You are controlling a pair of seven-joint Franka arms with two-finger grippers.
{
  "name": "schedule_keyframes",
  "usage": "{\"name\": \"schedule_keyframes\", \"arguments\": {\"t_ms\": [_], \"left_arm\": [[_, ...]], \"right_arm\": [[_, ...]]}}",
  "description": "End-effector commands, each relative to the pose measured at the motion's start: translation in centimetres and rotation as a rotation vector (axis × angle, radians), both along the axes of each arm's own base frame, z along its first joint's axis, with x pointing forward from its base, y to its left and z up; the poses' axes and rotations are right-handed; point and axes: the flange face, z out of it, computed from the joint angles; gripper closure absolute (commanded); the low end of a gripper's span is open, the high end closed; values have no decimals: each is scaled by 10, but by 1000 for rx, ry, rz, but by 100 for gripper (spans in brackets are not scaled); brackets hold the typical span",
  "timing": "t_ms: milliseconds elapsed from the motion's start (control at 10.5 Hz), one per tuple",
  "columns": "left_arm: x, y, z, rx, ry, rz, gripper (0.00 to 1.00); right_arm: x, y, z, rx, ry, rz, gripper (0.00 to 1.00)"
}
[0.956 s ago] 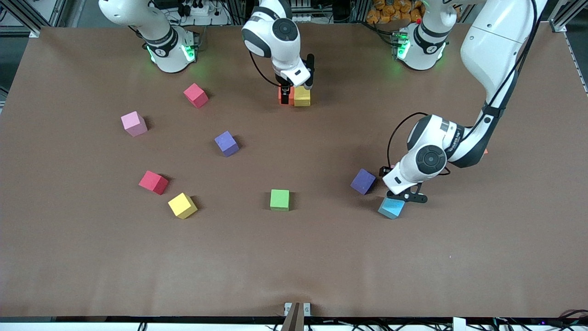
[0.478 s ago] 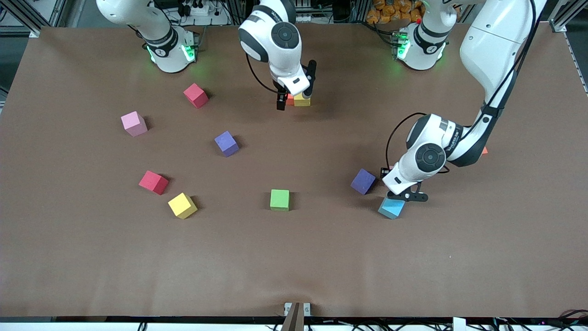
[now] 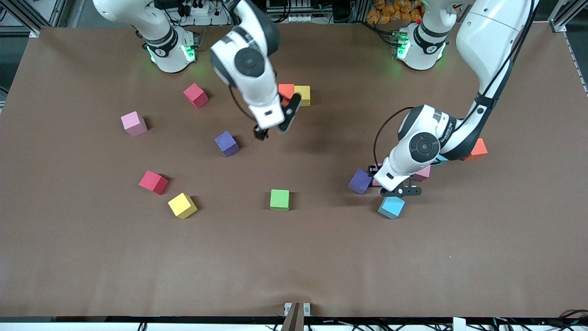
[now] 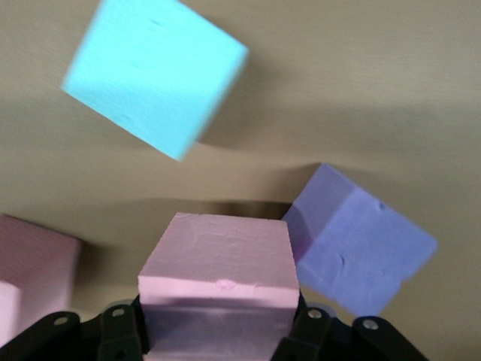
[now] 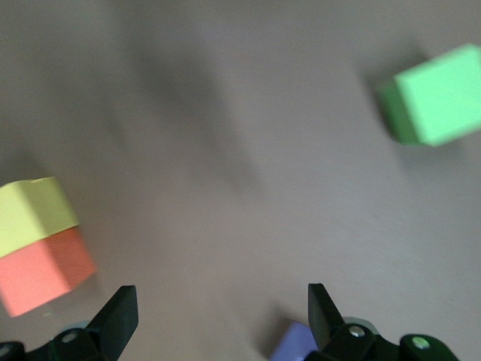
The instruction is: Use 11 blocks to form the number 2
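Blocks, small matte foam cubes: only an orange cube [image 3: 285, 90] touching a yellow cube [image 3: 302, 95] sit placed near the robots' bases; the number 2 is barely begun.
I see the left gripper [image 4: 218, 331] pinching a pink foam cube [image 4: 218, 289] by two flat side faces, low over the table beside a purple cube [image 3: 360, 181] and a light blue cube [image 3: 391, 207]. Right gripper [image 3: 274, 127] hangs spread, empty, over bare table [image 3: 294, 257] near another purple cube [image 3: 227, 143]. I judge the foam light, soft and grippy: squeeze parallel faces mid-height, gently, and square it before release. Green cube [image 3: 279, 200], reds, pink and yellow lie scattered.
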Motion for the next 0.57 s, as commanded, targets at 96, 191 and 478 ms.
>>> {"name": "schedule_keyframes", "arguments": {"t_ms": [96,191,478], "left_arm": [[-23,-41,23,-67,38,109,90],[-32,-59,27,-70,49,161,90],[-71,-111,48,-39,137,295,90]], "right_arm": [[87,-54,-9,4,-7,-203,0],[107,-73,-17,-2,-4,-284,0],[157,-130,-14,19,-25,-414,0]]}}
